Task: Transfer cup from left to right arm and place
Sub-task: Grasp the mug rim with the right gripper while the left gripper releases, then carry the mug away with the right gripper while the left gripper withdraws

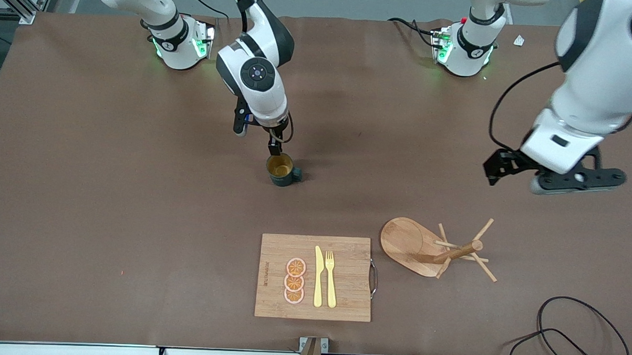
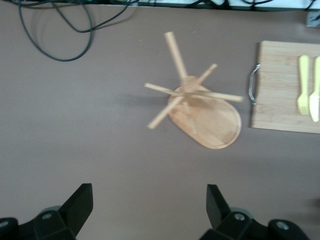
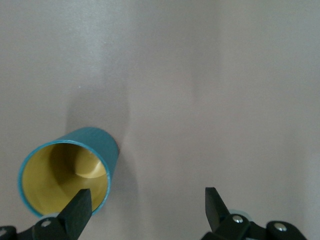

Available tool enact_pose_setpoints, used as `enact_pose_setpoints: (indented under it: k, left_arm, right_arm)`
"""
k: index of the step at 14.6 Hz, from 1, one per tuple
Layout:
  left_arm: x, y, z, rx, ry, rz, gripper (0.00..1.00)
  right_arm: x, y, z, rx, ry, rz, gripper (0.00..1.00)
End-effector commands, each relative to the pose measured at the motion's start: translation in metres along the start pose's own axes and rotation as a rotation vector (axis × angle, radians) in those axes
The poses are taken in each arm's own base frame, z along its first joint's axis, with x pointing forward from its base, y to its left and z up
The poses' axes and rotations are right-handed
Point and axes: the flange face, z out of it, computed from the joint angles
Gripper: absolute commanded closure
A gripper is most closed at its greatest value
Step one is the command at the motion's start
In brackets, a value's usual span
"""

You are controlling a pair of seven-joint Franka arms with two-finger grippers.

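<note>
The cup [image 1: 282, 169], dark teal with a tan-yellow inside, stands upright on the brown table near its middle, its handle toward the left arm's end. My right gripper [image 1: 276, 147] is just above it, open and empty. In the right wrist view [image 3: 147, 200] one finger [image 3: 77, 207] hangs over the rim of the cup [image 3: 65, 172] and the other finger is over bare table. My left gripper [image 1: 552, 178] is up in the air toward the left arm's end of the table, open and empty [image 2: 150, 200], over bare table beside the wooden peg stand [image 2: 205, 115].
The wooden peg stand [image 1: 434, 247] is nearer the front camera than the cup. Beside it lies a wooden cutting board [image 1: 345, 252] with a yellow knife [image 1: 318, 277], a fork [image 1: 330, 278] and orange slices [image 1: 294, 281]. Black cables [image 1: 568, 333] lie at the table's near corner.
</note>
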Motion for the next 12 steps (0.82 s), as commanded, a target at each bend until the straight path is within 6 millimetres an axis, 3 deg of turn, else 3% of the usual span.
enact_pose_setpoints:
  k: [1,3,5,9,12]
  left_arm:
    - [-0.002,-0.027,-0.027,-0.029,-0.019,0.018,0.0]
    - [0.001,-0.05,-0.033,-0.038,-0.039,-0.024,0.0]
    - [0.004,-0.084,-0.031,-0.03,-0.062,-0.079,0.0]
    - [-0.007,-0.1,-0.04,-0.023,-0.096,-0.007,0.0]
    - [-0.008,-0.095,-0.044,-0.035,-0.087,0.046,0.0]
  right_arm:
    - [0.001,-0.007,0.009,0.023,-0.017,0.05,0.0]
    - [0.004,-0.02,0.009,0.075,-0.069,0.181,0.0]
    - [0.003,-0.024,0.021,0.081,-0.067,0.193,0.05]
    - [0.004,-0.027,0.04,0.07,-0.044,0.193,0.09]
    - [0.006,-0.033,0.038,0.087,-0.067,0.207,0.52]
